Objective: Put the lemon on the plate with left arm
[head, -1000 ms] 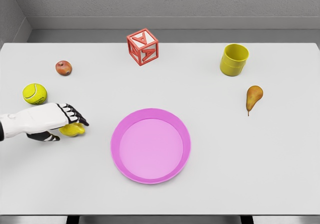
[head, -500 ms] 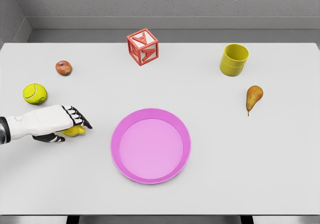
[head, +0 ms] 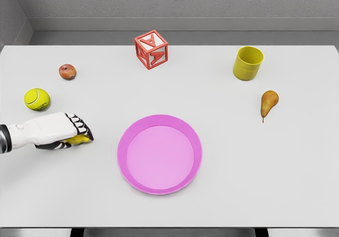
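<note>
1. Left hand (head: pixel 62 132) enters from the left edge, low on the white table (head: pixel 265 184), fingers curled down over the lemon (head: pixel 78 139), grasping it.
2. Lemon is mostly hidden under the hand, only a yellow sliver shows; it looks to sit on the table, well left of the plate.
3. Tennis ball (head: pixel 37 99) lies just behind the hand, apart from it.
4. Small red apple (head: pixel 67 71) sits farther back on the left.
5. Pink plate (head: pixel 159 154) is at centre front, nothing on it.
6. Red letter block (head: pixel 151 50) stands at back centre, turned corner-on.
7. Yellow cup (head: pixel 248 63) is upright at back right.
8. Pear (head: pixel 268 103) lies in front of the cup, stem toward the viewer.
</note>
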### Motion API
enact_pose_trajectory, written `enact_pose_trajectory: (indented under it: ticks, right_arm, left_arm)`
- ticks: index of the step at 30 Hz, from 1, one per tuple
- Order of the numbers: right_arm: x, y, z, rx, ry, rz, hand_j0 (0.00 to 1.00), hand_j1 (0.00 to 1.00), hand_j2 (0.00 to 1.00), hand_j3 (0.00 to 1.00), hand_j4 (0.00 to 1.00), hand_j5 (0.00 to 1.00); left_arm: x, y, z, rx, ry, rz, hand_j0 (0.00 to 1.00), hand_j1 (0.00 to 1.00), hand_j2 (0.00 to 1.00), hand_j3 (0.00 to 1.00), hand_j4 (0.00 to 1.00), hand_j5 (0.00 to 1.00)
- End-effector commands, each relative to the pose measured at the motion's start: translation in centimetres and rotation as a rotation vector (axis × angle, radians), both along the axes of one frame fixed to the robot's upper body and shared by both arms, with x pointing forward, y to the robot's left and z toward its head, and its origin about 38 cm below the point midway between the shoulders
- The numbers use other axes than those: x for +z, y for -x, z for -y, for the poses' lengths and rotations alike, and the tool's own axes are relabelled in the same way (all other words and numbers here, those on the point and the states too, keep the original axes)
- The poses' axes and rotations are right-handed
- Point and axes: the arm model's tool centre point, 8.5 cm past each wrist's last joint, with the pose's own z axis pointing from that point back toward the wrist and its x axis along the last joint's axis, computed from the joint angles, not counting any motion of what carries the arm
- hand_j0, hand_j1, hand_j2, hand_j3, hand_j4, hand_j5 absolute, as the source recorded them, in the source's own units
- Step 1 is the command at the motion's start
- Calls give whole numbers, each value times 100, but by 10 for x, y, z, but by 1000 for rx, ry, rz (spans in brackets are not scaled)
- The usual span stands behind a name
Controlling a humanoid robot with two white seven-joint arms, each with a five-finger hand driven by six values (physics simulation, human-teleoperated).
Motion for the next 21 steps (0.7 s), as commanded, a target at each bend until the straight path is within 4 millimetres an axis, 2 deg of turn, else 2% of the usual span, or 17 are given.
enact_pose_trajectory:
  ticks: [1,6,12,16,21]
  right_arm:
    - [0,0,0,-1,0,0,100,100,100,100,100,100]
    - [0,0,0,-1,0,0,100,100,100,100,100,100]
    - [0,0,0,-1,0,0,100,100,100,100,100,100]
    - [0,0,0,0,0,1,100,100,100,100,100,100]
    - [0,0,0,-1,0,0,100,100,100,100,100,100]
  left_arm:
    - [-1,0,0,-1,-11,2,59,59,59,59,59,59]
    - [0,0,1,-3,-5,2,52,52,52,52,52,52]
    - [12,-3,3,-6,25,29,53,53,53,53,53,53]
    - [25,-1,16,-42,58,54,53,53,53,53,53,53]
    - [26,-3,38,-80,112,70,53,53,53,53,53,53]
